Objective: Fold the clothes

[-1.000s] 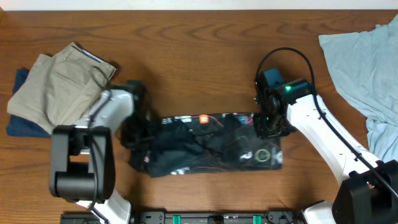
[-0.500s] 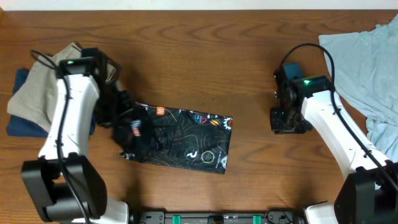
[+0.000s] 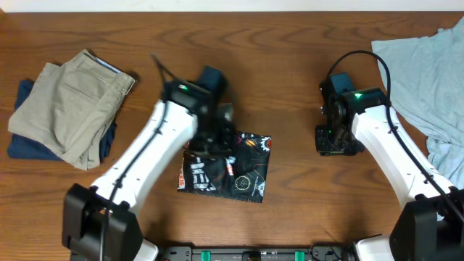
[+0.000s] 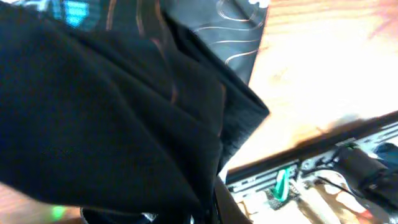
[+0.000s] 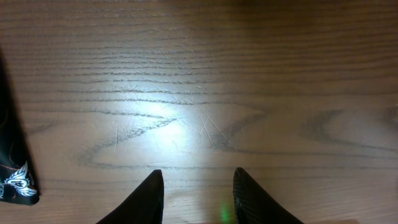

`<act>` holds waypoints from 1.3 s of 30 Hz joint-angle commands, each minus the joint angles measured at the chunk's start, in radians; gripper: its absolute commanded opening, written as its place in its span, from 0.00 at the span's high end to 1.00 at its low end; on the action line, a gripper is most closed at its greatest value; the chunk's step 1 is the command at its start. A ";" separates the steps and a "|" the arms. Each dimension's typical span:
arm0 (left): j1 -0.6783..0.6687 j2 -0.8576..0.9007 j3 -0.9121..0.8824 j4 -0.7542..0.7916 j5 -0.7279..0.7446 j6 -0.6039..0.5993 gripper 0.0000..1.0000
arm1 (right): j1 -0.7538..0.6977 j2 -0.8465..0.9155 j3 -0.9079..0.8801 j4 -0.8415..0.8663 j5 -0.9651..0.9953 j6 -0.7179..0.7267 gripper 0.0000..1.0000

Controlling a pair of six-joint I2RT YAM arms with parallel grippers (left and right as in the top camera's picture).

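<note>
Folding is at the crosswise step: the left end effector (image 3: pixel 216 138), pinched shut on a flap of the jersey (image 3: pixel 246 172), holds it above the rest, which lies at the middle of the bench (image 3: pixel 290 58). Next, I judge, the flap needs laying square, then release. The right end effector (image 5: pixel 198 172) hovers over bare bench, right of middle, fingers apart and empty. Counted: one jersey, two folded garments at the bench's left end, beige on navy, one shirt (image 3: pixel 424 72) at its right end.
</note>
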 commanded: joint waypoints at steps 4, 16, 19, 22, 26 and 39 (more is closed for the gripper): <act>-0.116 -0.011 0.010 0.039 -0.151 -0.122 0.90 | -0.009 -0.006 0.014 -0.001 0.010 -0.004 0.65; -0.148 -0.017 -0.016 0.095 -0.154 -0.084 0.51 | -0.009 -0.006 0.014 -0.002 -0.016 -0.015 0.53; -0.089 -0.034 -0.013 0.080 -0.154 -0.047 0.51 | -0.003 -0.006 0.014 0.022 -0.138 -0.112 0.51; 0.000 -0.061 -0.011 0.065 -0.155 -0.014 0.51 | 0.016 -0.006 0.014 0.068 -0.340 -0.213 0.48; 0.154 -0.089 -0.011 0.030 -0.166 0.011 0.50 | 0.070 -0.006 0.014 0.142 -0.529 -0.267 0.44; 0.525 -0.089 -0.013 -0.011 -0.181 0.014 0.35 | 0.456 0.086 0.014 0.462 -0.665 -0.172 0.42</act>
